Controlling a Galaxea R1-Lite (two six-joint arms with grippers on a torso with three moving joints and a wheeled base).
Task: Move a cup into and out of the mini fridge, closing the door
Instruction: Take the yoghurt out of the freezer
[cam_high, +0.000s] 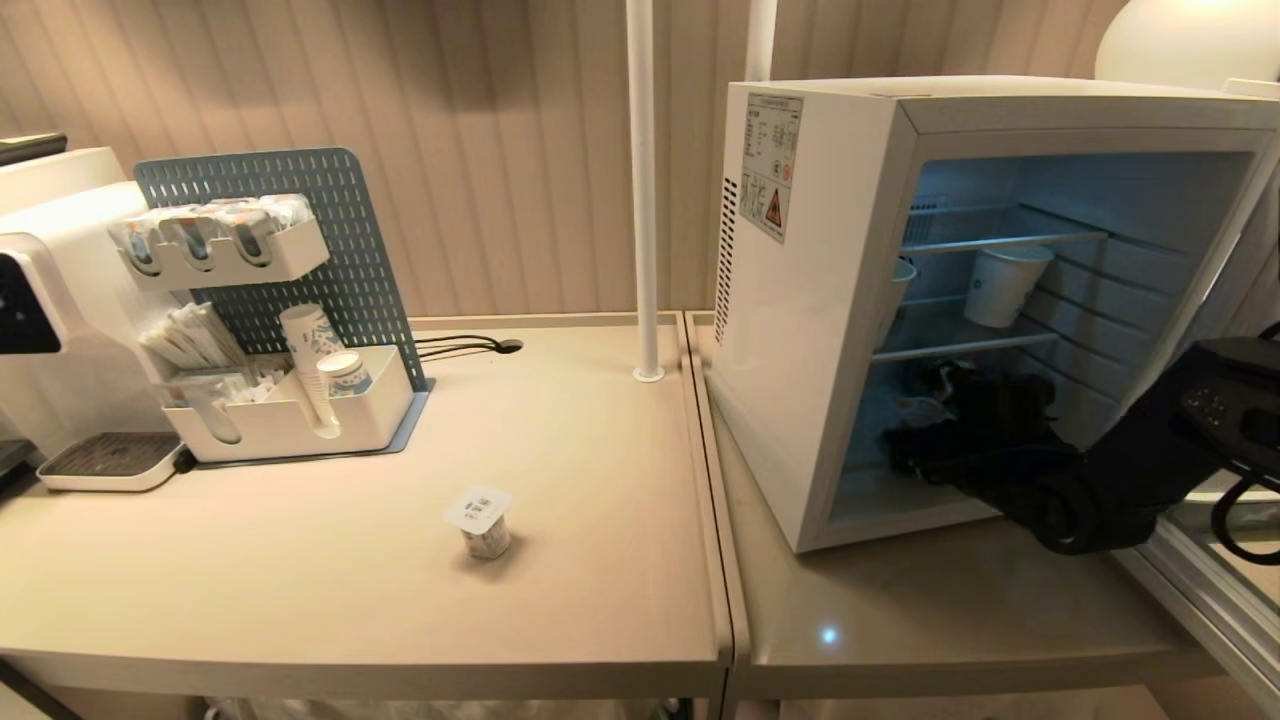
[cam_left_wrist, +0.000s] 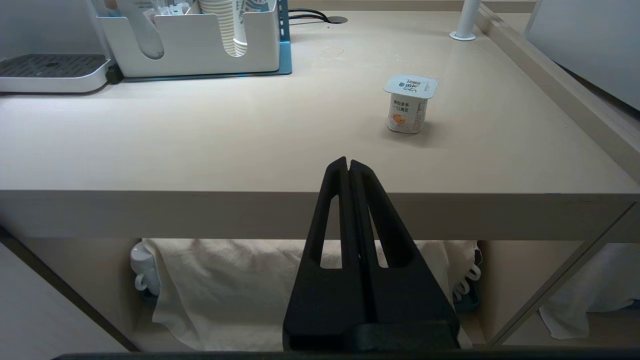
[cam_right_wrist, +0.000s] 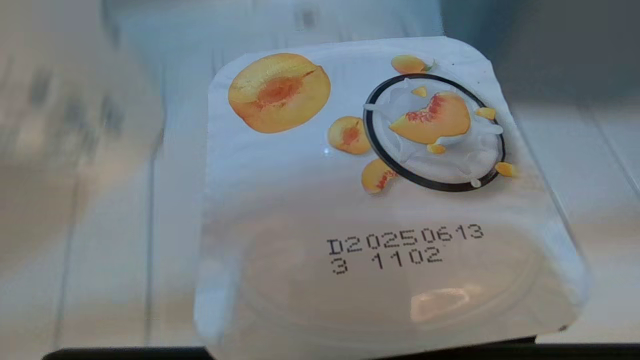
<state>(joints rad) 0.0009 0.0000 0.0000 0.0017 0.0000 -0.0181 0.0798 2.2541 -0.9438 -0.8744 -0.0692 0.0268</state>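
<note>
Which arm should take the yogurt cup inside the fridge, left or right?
Right. The right gripper is already inside the open mini fridge, low down, with the cup's peach-printed lid right under its camera. The left gripper is shut, below the table edge.

Before me: two beige desks (cam_high: 600, 600) abutting, ribbed beige wall panelling (cam_high: 500, 150) behind, a white pole (cam_high: 642, 190) rising between.

The mini fridge (cam_high: 810, 300) stands open at the right; its lower compartment is filled by the right arm (cam_high: 1050, 480). A paper cup (cam_high: 1005, 285) occupies the middle wire shelf (cam_high: 960, 345). Left, bare table (cam_high: 350, 560) surrounds a yogurt cup (cam_high: 483, 522).
</note>
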